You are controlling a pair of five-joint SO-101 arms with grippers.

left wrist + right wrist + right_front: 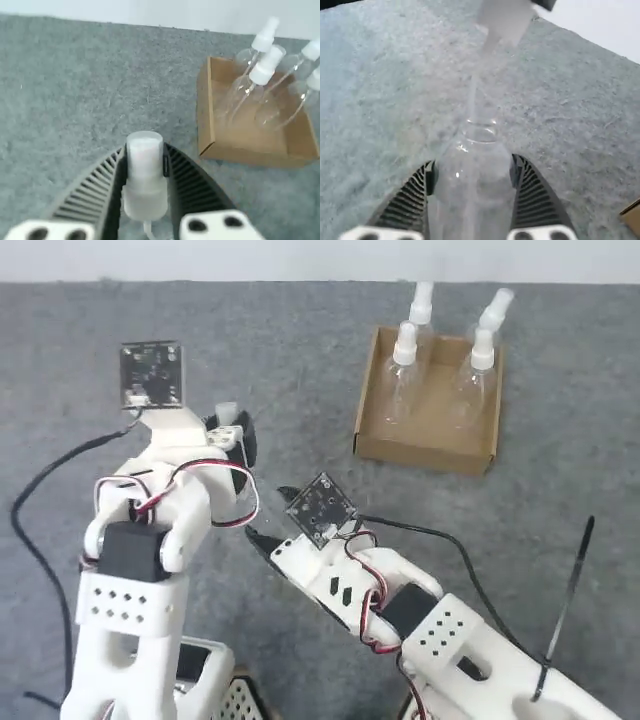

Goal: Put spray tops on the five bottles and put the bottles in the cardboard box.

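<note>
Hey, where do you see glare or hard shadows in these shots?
High view: even light, only a faint shadow along the box front. Left wrist view: small glints on the boxed bottles. Right wrist view: white glints near the neck of the bottle in the right tool.

White spray top [145, 172], brown cardboard box [250, 152]

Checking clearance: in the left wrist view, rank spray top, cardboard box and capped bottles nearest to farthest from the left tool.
1. spray top, held in the left tool
2. cardboard box, farther out
3. capped bottles, inside, past its near wall
</note>
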